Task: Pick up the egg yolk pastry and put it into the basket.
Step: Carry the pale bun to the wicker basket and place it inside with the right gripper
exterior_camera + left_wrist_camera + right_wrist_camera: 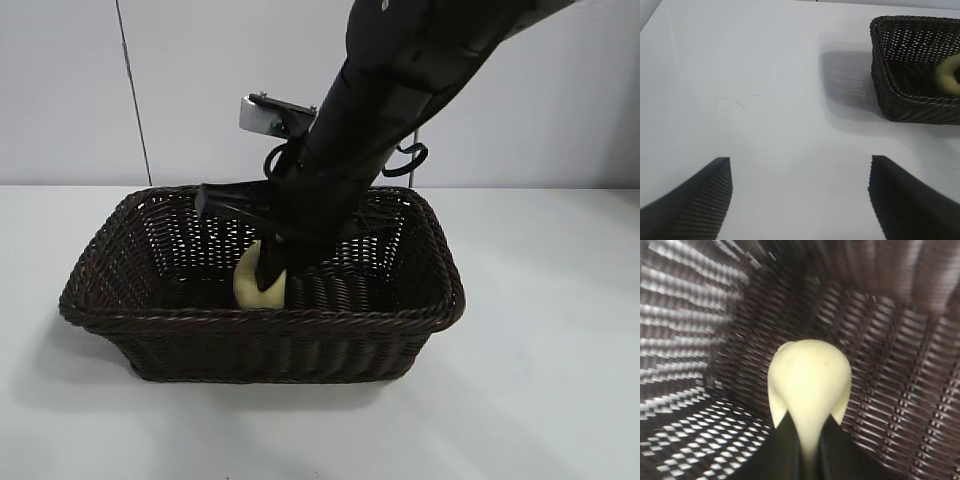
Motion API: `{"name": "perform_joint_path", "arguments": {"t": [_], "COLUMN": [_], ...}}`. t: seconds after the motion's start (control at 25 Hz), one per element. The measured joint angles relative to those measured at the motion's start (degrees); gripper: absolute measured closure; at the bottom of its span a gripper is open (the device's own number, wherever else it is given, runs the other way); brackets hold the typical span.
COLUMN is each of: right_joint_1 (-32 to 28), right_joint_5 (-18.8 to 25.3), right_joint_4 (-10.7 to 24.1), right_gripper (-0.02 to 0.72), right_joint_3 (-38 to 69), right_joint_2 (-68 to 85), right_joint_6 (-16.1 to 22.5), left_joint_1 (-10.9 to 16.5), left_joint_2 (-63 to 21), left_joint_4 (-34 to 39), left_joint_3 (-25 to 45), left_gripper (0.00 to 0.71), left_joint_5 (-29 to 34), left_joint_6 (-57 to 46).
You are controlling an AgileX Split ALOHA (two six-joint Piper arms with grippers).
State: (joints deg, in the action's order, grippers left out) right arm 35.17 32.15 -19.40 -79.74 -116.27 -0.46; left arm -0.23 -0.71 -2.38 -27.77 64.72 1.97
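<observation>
The dark brown wicker basket (260, 318) stands in the middle of the white table. My right arm reaches down into it from above. The right gripper (272, 275) is shut on the pale yellow egg yolk pastry (252, 285), low inside the basket near its front wall. In the right wrist view the black fingers (832, 440) squeeze the soft pastry (809, 375), with the woven wall (900, 390) all around. My left gripper (800, 160) hangs open over bare table, off to one side of the basket (890, 95). The pastry (947, 72) shows inside the basket in the left wrist view.
The white table (540, 380) stretches around the basket on all sides. A pale wall stands behind it. The right arm's black sleeve and its camera mount (268, 113) rise above the basket's back rim.
</observation>
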Motion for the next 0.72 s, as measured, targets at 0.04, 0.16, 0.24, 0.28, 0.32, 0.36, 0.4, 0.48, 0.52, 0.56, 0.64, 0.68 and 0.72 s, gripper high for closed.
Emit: {"name": "perform_joint_path", "arguments": {"t": [0.04,0.16,0.24,0.28,0.32,0.36,0.4,0.48,0.52,0.56,0.64,0.68,0.72], "right_joint_1": [0.0,0.0,0.0,0.0,0.0,0.0,0.0,0.0,0.0,0.0,0.0,0.0,0.0], "right_joint_5": [0.0,0.4,1.0,1.1,1.3,1.4,1.6,2.6,3.2,3.7,4.7,5.1,5.3], "right_joint_4": [0.0,0.0,0.0,0.0,0.0,0.0,0.0,0.0,0.0,0.0,0.6,1.2,1.9], "right_gripper": [0.659,0.587,0.510,0.447,0.400,0.357,0.316,0.279,0.269,0.263,0.258,0.258,0.258], "right_joint_3": [0.0,0.0,-0.1,-0.1,-0.2,-0.2,-0.2,-0.2,-0.2,-0.2,-0.2,-0.2,-0.2], "right_joint_2": [0.0,0.0,0.0,0.0,0.0,0.0,0.0,0.0,0.0,0.0,0.4,0.8,1.1], "right_joint_6": [0.0,0.0,0.0,0.1,0.5,0.5,0.5,0.5,0.5,0.5,0.9,1.4,2.2], "left_joint_1": [0.0,0.0,0.0,0.0,0.0,0.0,0.0,0.0,0.0,0.0,0.0,0.0,0.0], "left_joint_2": [0.0,0.0,0.0,0.0,0.0,0.0,0.0,0.0,0.0,0.0,0.0,0.0,0.0], "left_joint_4": [0.0,0.0,0.0,0.0,0.0,0.0,0.0,0.0,0.0,0.0,0.0,0.0,0.0], "left_joint_3": [0.0,0.0,0.0,0.0,0.0,0.0,0.0,0.0,0.0,0.0,0.0,0.0,0.0], "left_gripper": [0.157,0.157,0.157,0.157,0.157,0.157,0.157,0.157,0.157,0.157,0.157,0.157,0.157], "left_joint_5": [0.0,0.0,0.0,0.0,0.0,0.0,0.0,0.0,0.0,0.0,0.0,0.0,0.0], "left_joint_6": [0.0,0.0,0.0,0.0,0.0,0.0,0.0,0.0,0.0,0.0,0.0,0.0,0.0]}}
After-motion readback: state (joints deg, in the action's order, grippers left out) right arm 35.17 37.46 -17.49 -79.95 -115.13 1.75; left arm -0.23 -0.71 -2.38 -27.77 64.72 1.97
